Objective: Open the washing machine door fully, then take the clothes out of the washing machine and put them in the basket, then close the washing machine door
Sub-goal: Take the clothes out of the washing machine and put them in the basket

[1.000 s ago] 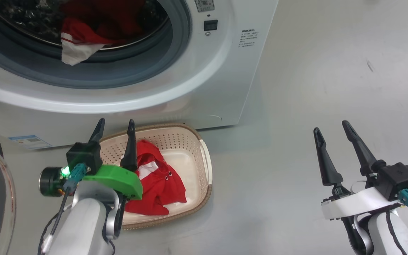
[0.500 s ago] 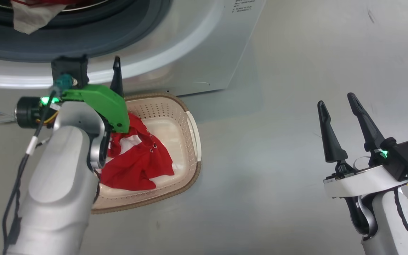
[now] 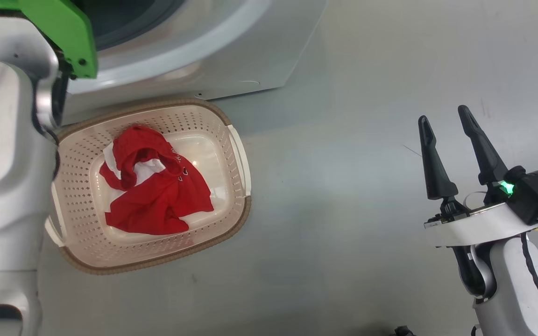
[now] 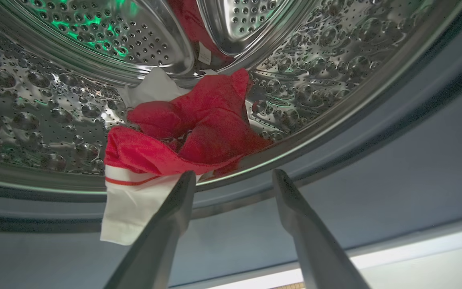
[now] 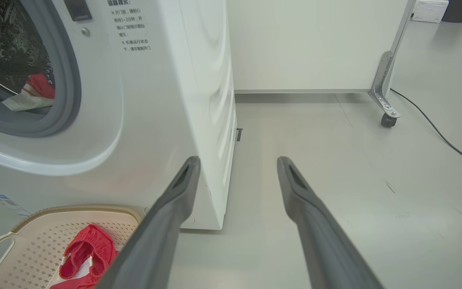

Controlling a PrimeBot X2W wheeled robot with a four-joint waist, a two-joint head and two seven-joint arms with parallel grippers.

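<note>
my left gripper sits at the mouth of the large white front-loading washing machine, its two dark fingers spread wide and empty, pointing into the perforated steel drum. a crumpled red garment with white trim lies at the drum's front lip, its white hem draped over the edge; i can't tell whether one fingertip touches it. another red garment lies in the cream perforated plastic basket, brown-rimmed, on the grey floor just before the machine. my right gripper hovers well apart, fingers spread, holding nothing.
</note>
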